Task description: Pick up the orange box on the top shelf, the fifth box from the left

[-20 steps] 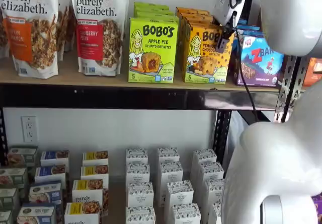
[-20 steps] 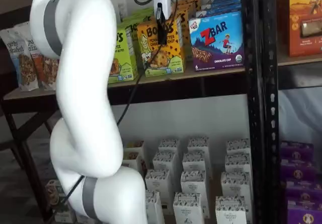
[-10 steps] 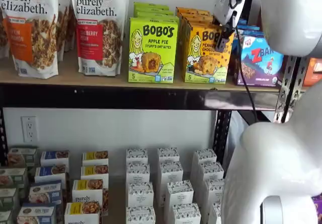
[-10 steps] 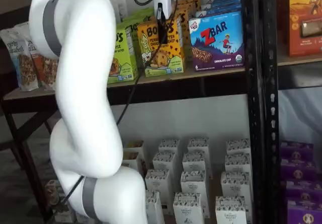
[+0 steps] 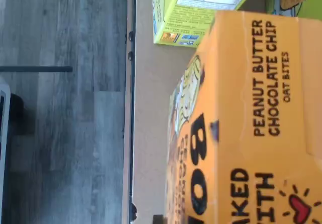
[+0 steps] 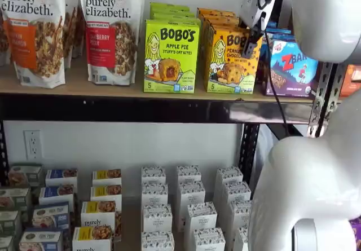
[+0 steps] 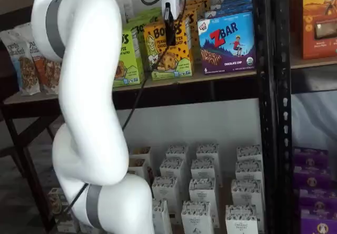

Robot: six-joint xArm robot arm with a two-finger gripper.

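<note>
Now, the orange box stands upright at the front edge of the top shelf, and in both shelf views it has a lime-green box just beside it at nine o'clock and a blue box close at three o'clock. More orange cartons queue up behind it, so this is the front one of its row, the easy one to reach. The gripper hangs down at the box's upper three o'clock corner in a shelf view, white body above, black finger pointing down across the carton's face, a cable trailing below. Is it gripping? I cannot tell: only one dark finger shows, side-on, and no gap or clamp is plain in either shelf view. The wrist view is filled by the orange carton's top panel, very close to the camera, with the green box's side near it and the tan board running past towards the floor. That closeness suggests the fingers are down around the box's top, probably placed there because the neighbours leave little room at the sides. The box's base looks to be sitting on the board.
</note>
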